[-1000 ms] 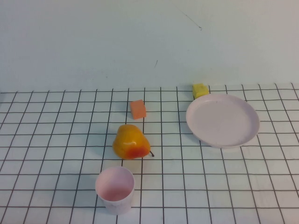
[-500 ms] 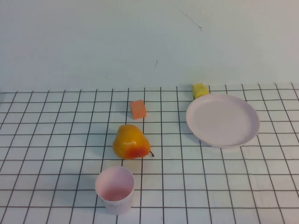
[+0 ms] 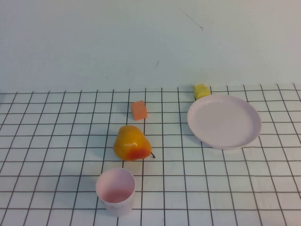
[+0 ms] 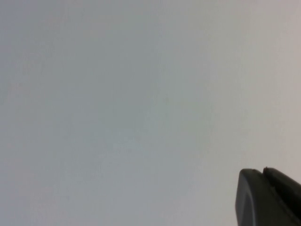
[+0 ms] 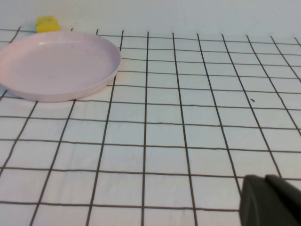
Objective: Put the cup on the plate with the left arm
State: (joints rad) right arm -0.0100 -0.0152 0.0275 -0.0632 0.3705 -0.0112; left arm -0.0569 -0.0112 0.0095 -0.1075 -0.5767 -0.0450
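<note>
The pale pink cup [image 3: 115, 190] stands upright and empty near the front of the gridded table, just in front of the pear. The large pale pink plate [image 3: 224, 121] lies empty at the back right; the right wrist view also shows it [image 5: 56, 65]. Neither arm shows in the high view. My left gripper [image 4: 262, 170] shows only as dark fingertips pressed together against a blank pale surface, with no task object near it. My right gripper [image 5: 264, 178] is shut and empty, low over the grid, well away from the plate.
A yellow-orange pear [image 3: 131, 143] lies between the cup and an orange cube [image 3: 138, 110]. A yellow cube [image 3: 201, 91] sits against the plate's far rim, also seen in the right wrist view [image 5: 47, 23]. A pale wall rises behind the table.
</note>
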